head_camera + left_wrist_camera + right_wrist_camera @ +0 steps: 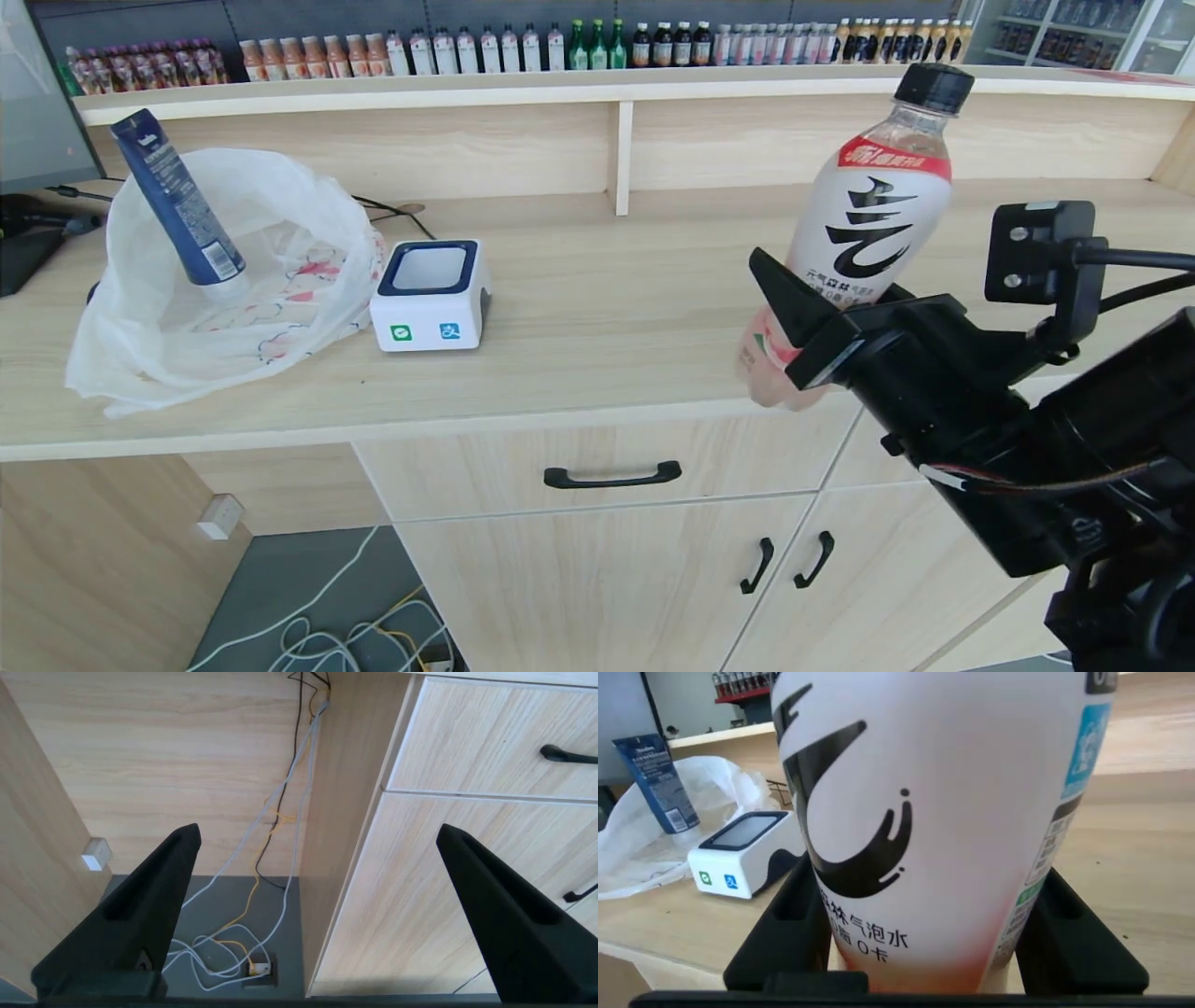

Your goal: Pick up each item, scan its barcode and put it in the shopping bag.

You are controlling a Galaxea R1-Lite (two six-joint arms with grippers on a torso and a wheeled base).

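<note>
- Right gripper [795, 347] is clamped low on the bottle [868, 233], which is held tilted in the air over the front edge of the tabletop [607, 327].
- The bottle looks full, smooth and stiff. It is probably top-heavy in this low grip, and a hold at mid-body would be steadier.
- The scanner [431, 294] stands well to the left, with the bag [299, 271] just beside it, holding a tube [177, 201].
- Left gripper [313, 859] hangs open beside the cabinet [467, 840].
</note>
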